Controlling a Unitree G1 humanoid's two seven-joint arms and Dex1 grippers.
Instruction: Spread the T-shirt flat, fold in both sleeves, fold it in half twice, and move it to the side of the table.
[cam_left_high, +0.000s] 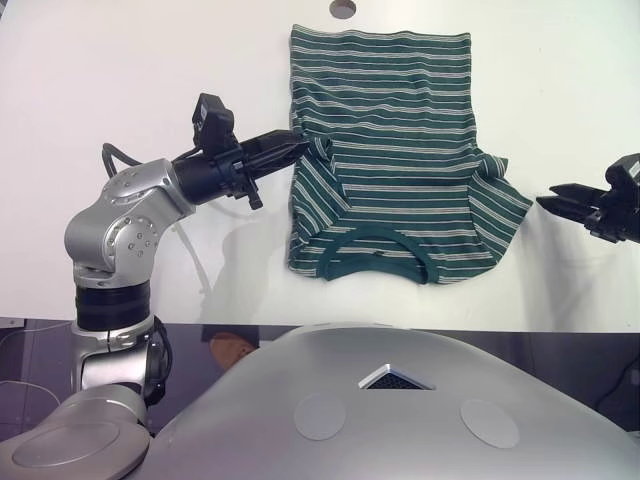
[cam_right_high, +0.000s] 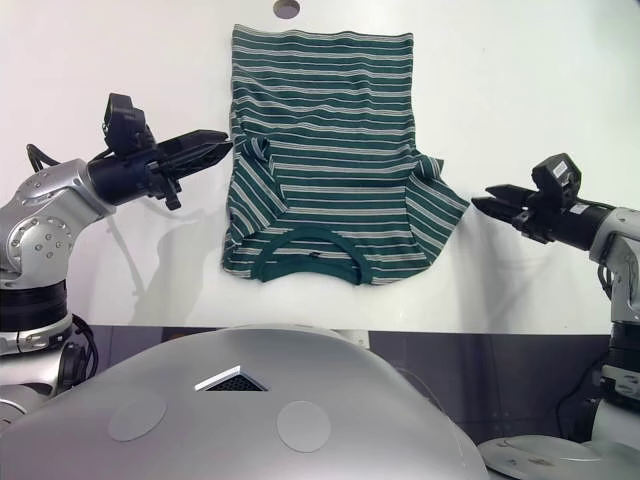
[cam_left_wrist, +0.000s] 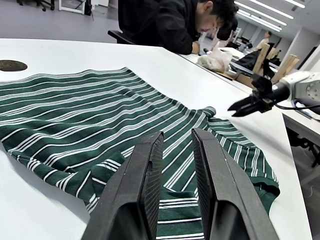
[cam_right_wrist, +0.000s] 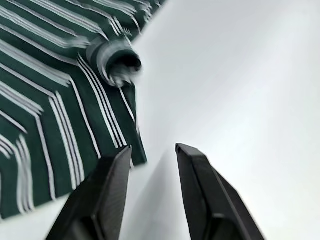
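Striped T-shirt (cam_left_high: 390, 150) is lying 12-to-6, collar (cam_left_high: 378, 252) at 6, with left gripper (cam_left_high: 299, 148) nearer at its 9 o'clock and right gripper (cam_left_high: 546, 203) at 3, both parted, empty.

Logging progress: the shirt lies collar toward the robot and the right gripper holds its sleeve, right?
No: the right gripper is open beside the sleeve, not touching it, as the right wrist view shows. The collar does face the robot.
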